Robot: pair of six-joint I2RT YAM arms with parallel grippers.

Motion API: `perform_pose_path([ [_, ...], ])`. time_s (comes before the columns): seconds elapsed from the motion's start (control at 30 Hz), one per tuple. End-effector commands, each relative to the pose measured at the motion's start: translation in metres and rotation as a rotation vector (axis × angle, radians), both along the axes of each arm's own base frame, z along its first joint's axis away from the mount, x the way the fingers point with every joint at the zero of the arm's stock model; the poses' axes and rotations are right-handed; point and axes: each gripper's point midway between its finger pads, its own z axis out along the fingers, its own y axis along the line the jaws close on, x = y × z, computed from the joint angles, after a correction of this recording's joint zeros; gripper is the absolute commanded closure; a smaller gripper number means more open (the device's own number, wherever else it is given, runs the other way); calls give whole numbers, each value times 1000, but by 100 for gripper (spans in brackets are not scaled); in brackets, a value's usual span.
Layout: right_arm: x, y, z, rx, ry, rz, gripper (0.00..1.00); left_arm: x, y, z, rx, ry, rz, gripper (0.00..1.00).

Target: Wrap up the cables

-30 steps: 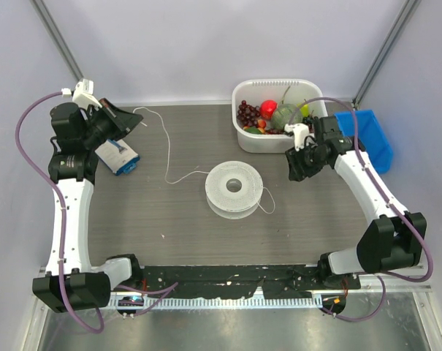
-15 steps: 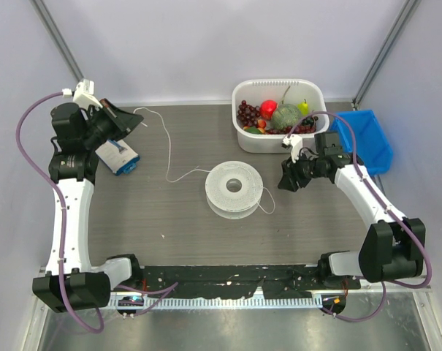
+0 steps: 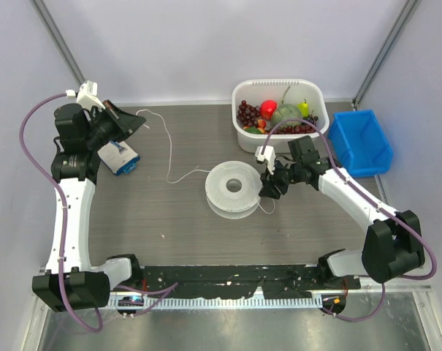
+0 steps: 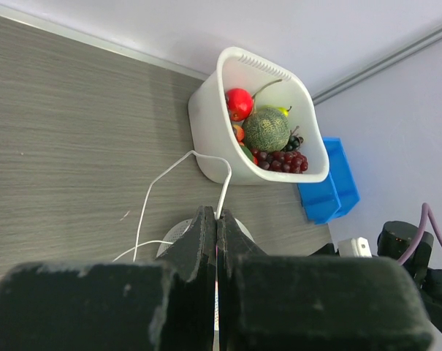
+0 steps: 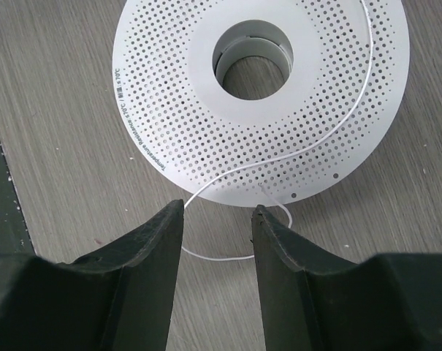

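We pinch the cord (image 3: 169,153) in our closed left gripper (image 4: 215,218); it trails to the spool (image 3: 221,191); our right gripper (image 5: 217,213) hovers parted over its loose loop at the rim; next, we judge, close there and wind.

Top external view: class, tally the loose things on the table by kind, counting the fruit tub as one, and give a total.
Containers: 2, the white plastic tub of fruit and the blue plastic bin
Spools: 1, the white perforated round spool
Cords: 1, the thin white cord
Packets: 1, the blue and white flat packet
Total: 5
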Motion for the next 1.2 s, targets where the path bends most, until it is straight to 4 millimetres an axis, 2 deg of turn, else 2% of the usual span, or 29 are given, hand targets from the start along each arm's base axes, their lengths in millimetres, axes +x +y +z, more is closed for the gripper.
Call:
perform_pose_path([
  [0.0,14,5,-5,-8,-64,14,53,1,-3,11,9,-54,-19,100],
  [0.33,24,11,-25,-30,-71,3,57,2,-3,8,11,-51,-18,100],
  [0.57,32,14,-29,-33,-82,-23,64,1,-3,6,14,-48,-17,100],
  [0.67,34,12,-32,-46,-82,-37,71,2,-2,7,15,-50,-16,100],
  [0.77,36,7,-35,-70,-84,-62,88,1,-2,5,20,-47,-16,100],
  [0.8,35,6,-36,-79,-76,-68,91,1,-2,5,21,-46,-13,100],
  [0.87,37,3,-28,-87,-73,-97,99,0,-1,3,36,-45,-18,100],
  [0.93,41,-2,-15,-89,-84,-142,99,-2,2,0,59,-42,-5,100],
  [1.0,51,-10,8,-65,-113,-204,99,-4,5,-6,91,-28,7,100],
  [1.03,58,-13,27,-33,-127,-257,99,-5,8,-11,107,-9,16,100],
  [1.07,65,-26,39,-10,-114,-330,99,-5,11,-17,125,12,27,100],
  [1.1,77,-33,60,11,-146,-377,99,-4,16,-23,145,37,45,100],
  [1.13,84,-47,70,28,-128,-464,99,-3,20,-29,165,59,58,100],
  [1.17,99,-60,96,36,-180,-542,99,-2,25,-36,183,87,74,100],
])
